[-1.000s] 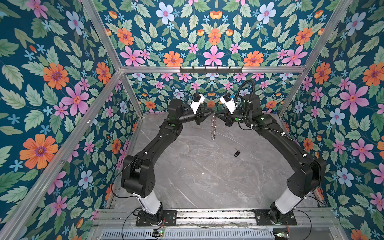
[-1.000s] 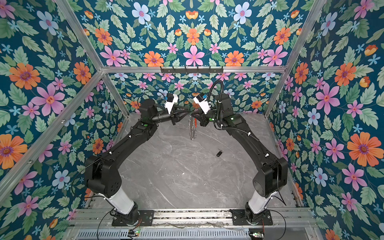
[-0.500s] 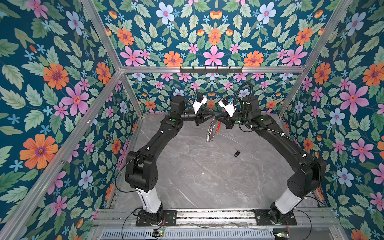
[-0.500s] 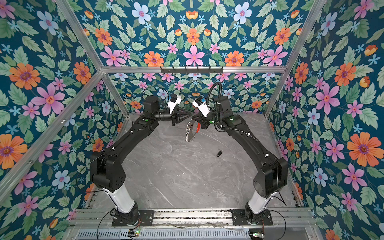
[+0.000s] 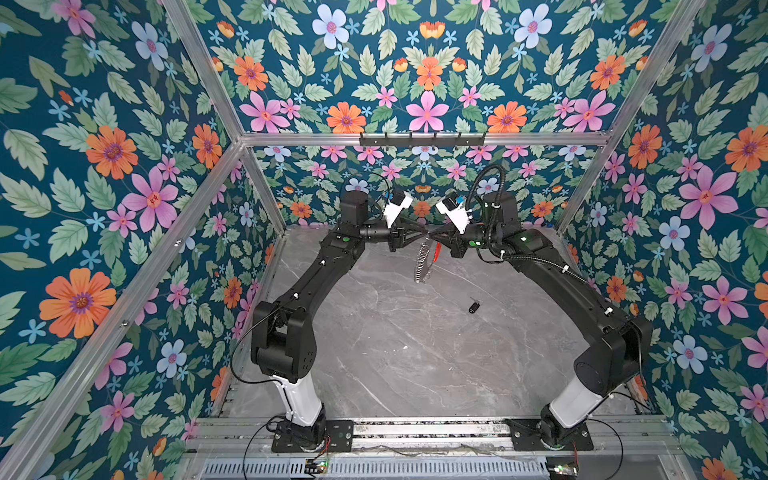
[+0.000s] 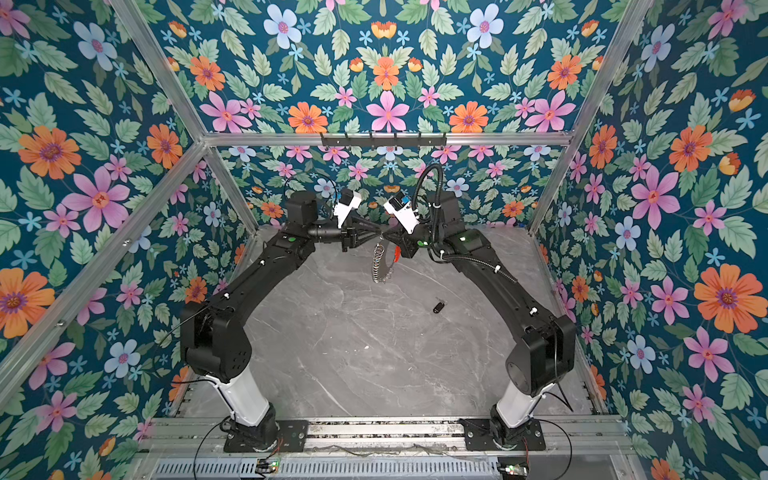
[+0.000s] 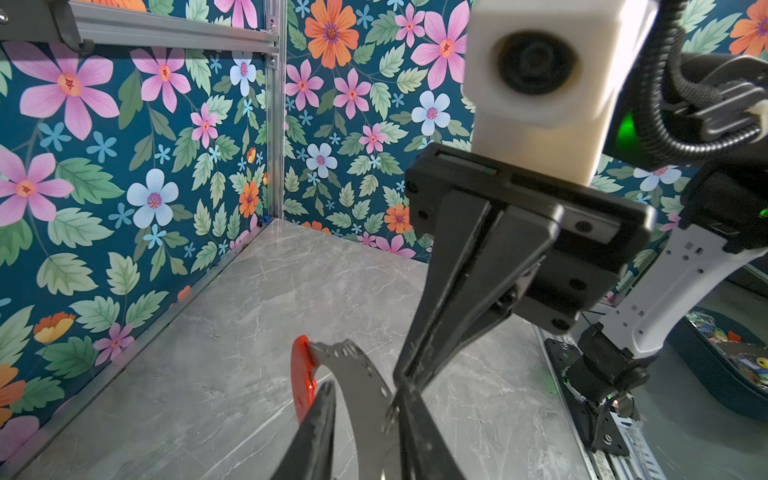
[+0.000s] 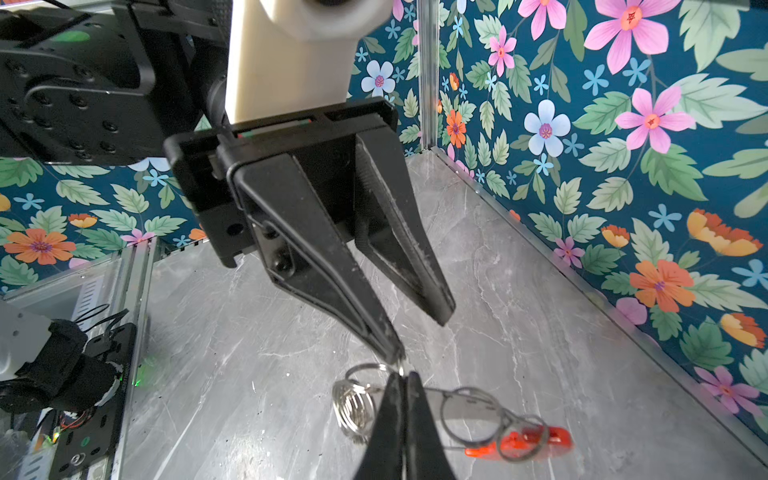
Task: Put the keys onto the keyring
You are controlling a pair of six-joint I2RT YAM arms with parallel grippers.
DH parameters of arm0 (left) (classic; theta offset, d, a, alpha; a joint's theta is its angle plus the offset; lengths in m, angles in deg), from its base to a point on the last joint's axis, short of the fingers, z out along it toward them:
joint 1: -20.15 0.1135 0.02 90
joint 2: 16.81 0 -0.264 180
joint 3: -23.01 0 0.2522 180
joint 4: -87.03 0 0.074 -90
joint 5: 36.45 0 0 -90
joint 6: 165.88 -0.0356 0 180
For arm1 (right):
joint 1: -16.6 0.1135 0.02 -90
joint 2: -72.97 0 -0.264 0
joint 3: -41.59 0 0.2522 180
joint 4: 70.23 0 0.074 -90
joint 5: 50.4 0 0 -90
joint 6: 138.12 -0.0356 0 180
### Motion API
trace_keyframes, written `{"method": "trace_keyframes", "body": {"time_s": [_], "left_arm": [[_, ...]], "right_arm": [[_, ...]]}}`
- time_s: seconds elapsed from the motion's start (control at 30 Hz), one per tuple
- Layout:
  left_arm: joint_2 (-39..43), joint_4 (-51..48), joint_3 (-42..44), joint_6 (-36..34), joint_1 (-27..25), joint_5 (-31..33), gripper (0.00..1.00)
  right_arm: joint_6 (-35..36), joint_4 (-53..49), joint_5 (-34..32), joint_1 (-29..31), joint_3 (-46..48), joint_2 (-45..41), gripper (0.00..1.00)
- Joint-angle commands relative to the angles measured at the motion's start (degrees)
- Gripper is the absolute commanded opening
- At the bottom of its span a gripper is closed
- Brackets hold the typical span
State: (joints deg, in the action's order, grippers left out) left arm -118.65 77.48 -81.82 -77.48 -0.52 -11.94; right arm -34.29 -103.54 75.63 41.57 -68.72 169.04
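Observation:
The keyring hangs in the air at the back centre, its red bar along one arc. My right gripper is shut on the ring's top edge, beside a bunch of steel loops. My left gripper faces it with jaws apart. One left fingertip touches a loop by the right gripper's tip; the other is free. The ring's flat band shows between the left fingers. The keys, a small black fob, lie alone on the table.
The grey marble table is boxed in by floral walls on three sides with aluminium posts. A black hook rail runs along the back wall above the grippers. Beyond the front rail stands a dark bin of coloured bits.
The left arm's elbow has shifted right and its gripper has dipped slightly. The hanging keyring has swung slightly. The fob has not moved.

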Motion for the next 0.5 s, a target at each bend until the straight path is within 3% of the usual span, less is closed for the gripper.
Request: {"method": "trace_keyframes", "body": {"time_s": [0.0,0.17,0.37,0.47], "left_arm": [[-0.2,-0.15,-0.25,0.55,0.02,-1.5,0.25],[-0.29,-1.43,-0.16,0.12,0.09,-1.91,0.24],[0.06,-2.36,0.0,-0.98,0.08,-1.92,0.29],[0.07,-2.31,-0.23,-1.03,0.06,-2.16,0.26]], "right_arm": [[0.4,1.97,1.41,0.25,-0.71,-0.52,0.0],[-0.1,2.41,1.34,0.24,-1.28,-0.49,0.0],[-0.33,2.1,1.65,0.26,-2.01,-0.53,0.0],[-0.29,1.93,1.67,0.57,-2.12,-0.52,0.0]]}}
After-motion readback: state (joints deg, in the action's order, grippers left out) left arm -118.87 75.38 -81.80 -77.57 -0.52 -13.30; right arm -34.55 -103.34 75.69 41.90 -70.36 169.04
